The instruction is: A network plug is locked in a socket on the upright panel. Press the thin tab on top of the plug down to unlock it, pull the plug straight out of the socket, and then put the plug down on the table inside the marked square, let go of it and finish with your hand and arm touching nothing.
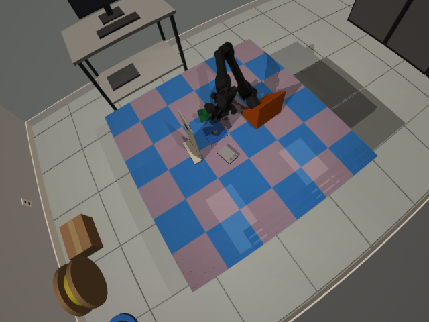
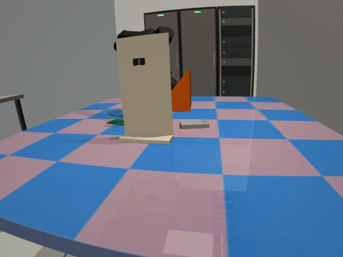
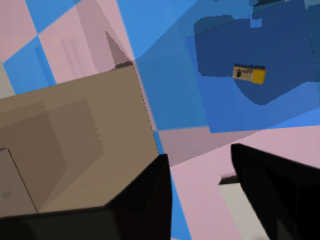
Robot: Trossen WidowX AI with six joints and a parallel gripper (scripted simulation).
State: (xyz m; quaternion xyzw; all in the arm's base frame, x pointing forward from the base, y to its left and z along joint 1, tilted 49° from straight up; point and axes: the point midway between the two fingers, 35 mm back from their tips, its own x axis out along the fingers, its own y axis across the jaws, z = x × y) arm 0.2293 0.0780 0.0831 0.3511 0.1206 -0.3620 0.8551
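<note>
Checkered pink/blue surface (image 1: 263,204) carries everything. My arm (image 1: 225,76) folds down from its base toward the middle of the surface, just beside the orange wedge block (image 1: 265,109).

Upright panel (image 2: 143,83) stands on its cream foot (image 2: 145,138); two dark socket openings (image 2: 138,61) sit side by side near its top in the exterior view. Can't tell from that side what is in them. In the top view the panel (image 1: 188,135) shows edge-on, left of the marked square.

Marked square (image 1: 214,133) is the darker blue patch on the surface, between the panel and my arm, partly under my shadow. In the wrist view it is (image 3: 250,85), top right.

Green flat piece (image 1: 203,115) lies on the surface just beside my wrist. Grey flat block (image 1: 228,153) lies near the panel's foot, apart from the square.

My gripper (image 3: 199,157) hangs above the surface next to the panel's top edge, both dark fingers visible at the bottom of the wrist view. Gripper is partly open, with bare pink surface showing in the gap between the fingers. It has hold of nothing.

Plug (image 3: 249,74): small yellow-and-dark piece lying flat on the surface inside the marked square, out of the panel, well apart from my fingers. Top view shows it as a tiny orange speck (image 1: 214,131) near the square's centre.
</note>
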